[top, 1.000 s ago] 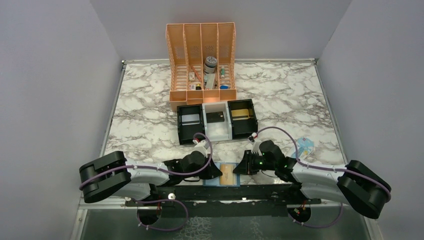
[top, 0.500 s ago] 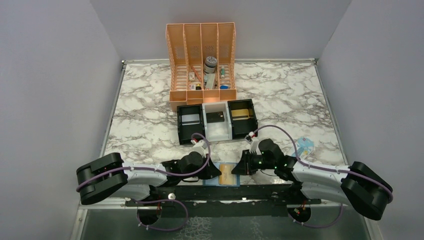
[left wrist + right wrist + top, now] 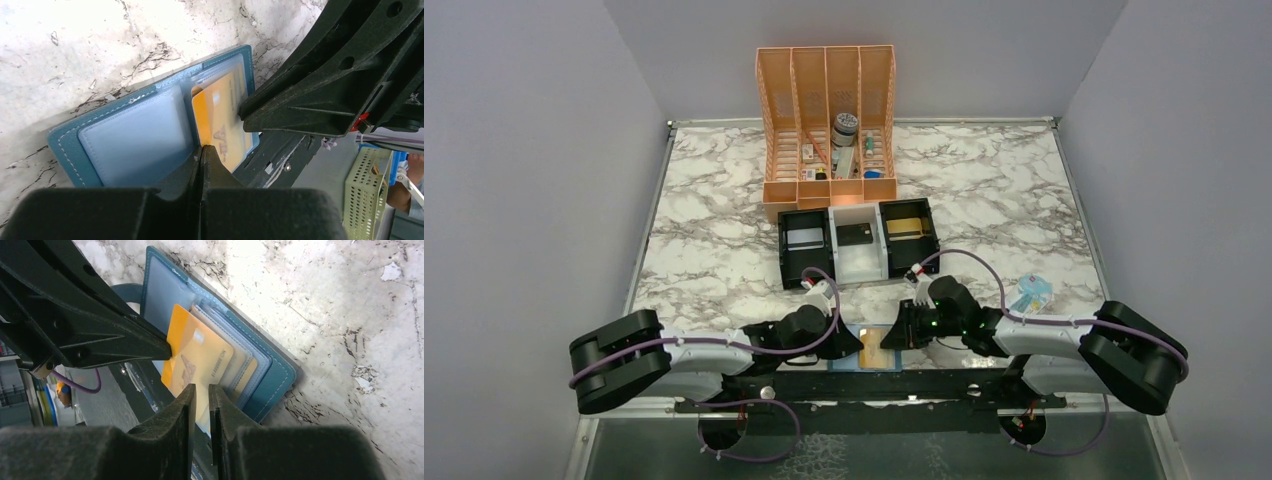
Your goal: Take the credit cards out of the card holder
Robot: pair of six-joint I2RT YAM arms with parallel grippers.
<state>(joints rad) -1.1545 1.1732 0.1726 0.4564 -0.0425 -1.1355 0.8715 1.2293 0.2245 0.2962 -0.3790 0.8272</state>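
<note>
The blue card holder (image 3: 862, 356) lies open at the table's near edge, also in the left wrist view (image 3: 130, 145) and the right wrist view (image 3: 275, 375). A gold credit card (image 3: 200, 355) sticks partway out of its pocket, toward the holder's middle fold, also in the left wrist view (image 3: 222, 115). More card edges show in the pockets behind it. My left gripper (image 3: 202, 147) is shut, its tips pressing on the holder's middle fold. My right gripper (image 3: 201, 387) is nearly shut, with a thin slit between the fingers, tips over the gold card and nothing between them. The grippers face each other over the holder.
A black-and-white three-compartment tray (image 3: 782, 255) behind the holder has a silver card, a dark card and a gold card (image 3: 906, 228). An orange file rack (image 3: 828, 120) stands behind it. A pale blue packet (image 3: 1031, 293) lies right. A black rail (image 3: 874, 382) runs along the near edge.
My right gripper has moved left and now covers the holder's right side. My left gripper has stayed on the holder, with the arm shifted slightly.
</note>
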